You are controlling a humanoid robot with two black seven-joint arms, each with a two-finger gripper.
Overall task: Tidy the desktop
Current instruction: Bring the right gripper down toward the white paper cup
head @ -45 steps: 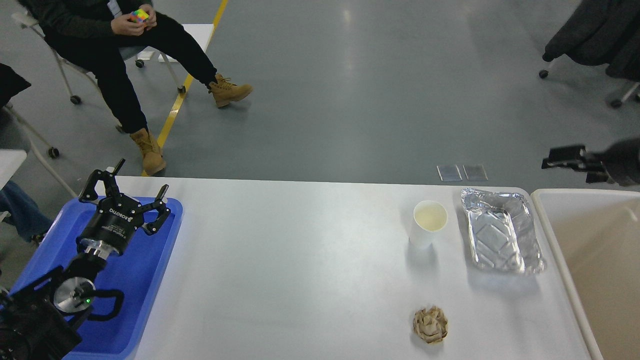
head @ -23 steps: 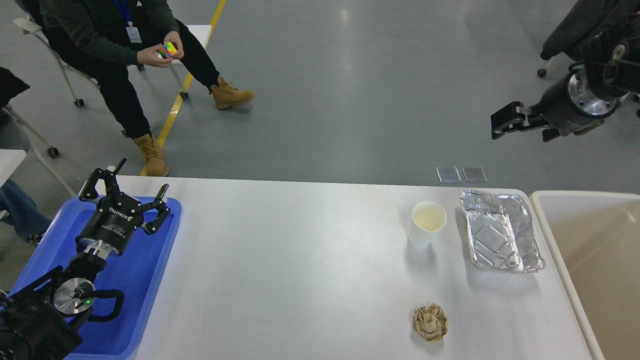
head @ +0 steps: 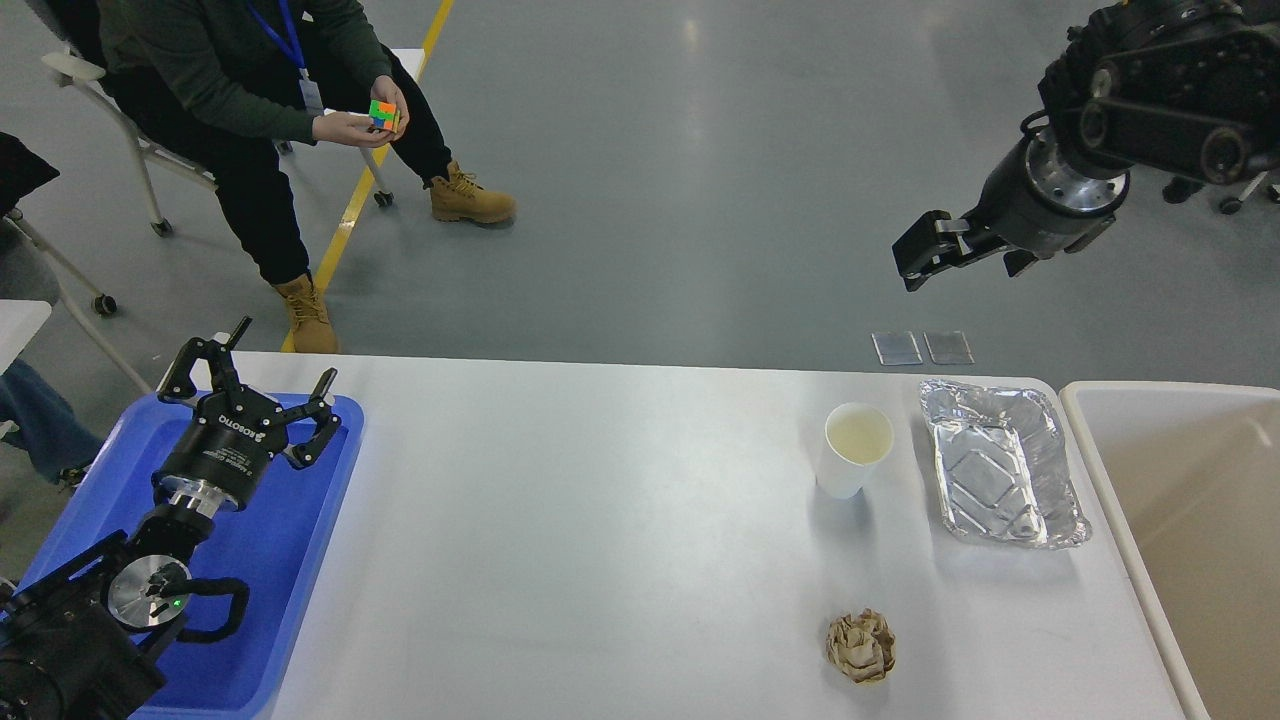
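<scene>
**Right claw swings in above the far edge**

The wide white matte table [head: 620, 540] fills the foreground. Left claw [head: 250, 385], marked "ROBOTIQ", stays spread over the blue plastic tray [head: 290, 560]. Right claw [head: 915, 262] has moved leftward; it is open.

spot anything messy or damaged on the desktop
Yes. A crumpled brown paper wad lies loose near the front edge of the desktop, and the foil tray by the bin is dented and wrinkled. The paper cup stands upright, nothing spilled around it.
</scene>
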